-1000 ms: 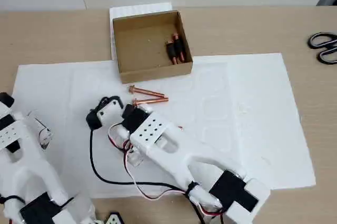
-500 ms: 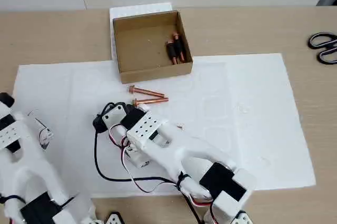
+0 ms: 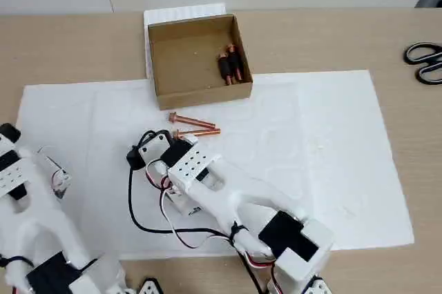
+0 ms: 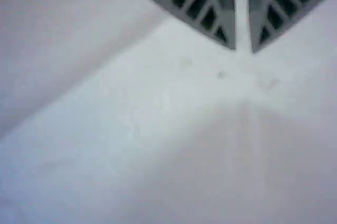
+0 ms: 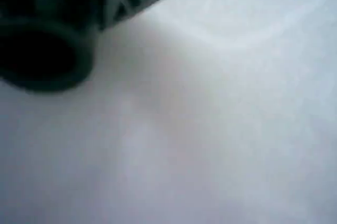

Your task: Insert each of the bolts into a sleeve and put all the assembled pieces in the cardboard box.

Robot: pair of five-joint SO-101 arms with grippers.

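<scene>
High view, near you: the right tool [image 3: 153, 150] sits low over the paper [image 3: 331, 156]; open or closed, you cannot tell. Left tool [image 4: 242, 45] is closed, empty. Beyond lie two bolts [image 3: 197, 131], likely light, stiff, slippery; take each mid-shaft. Farthest, the cardboard box [image 3: 200, 92] holds two assembled pieces [image 3: 231, 66].

The right arm [image 3: 207, 183] has swung: its wrist end edged nearer the two loose bolts [image 3: 195, 125] (only slightly), and its rear block shifted left.
</scene>
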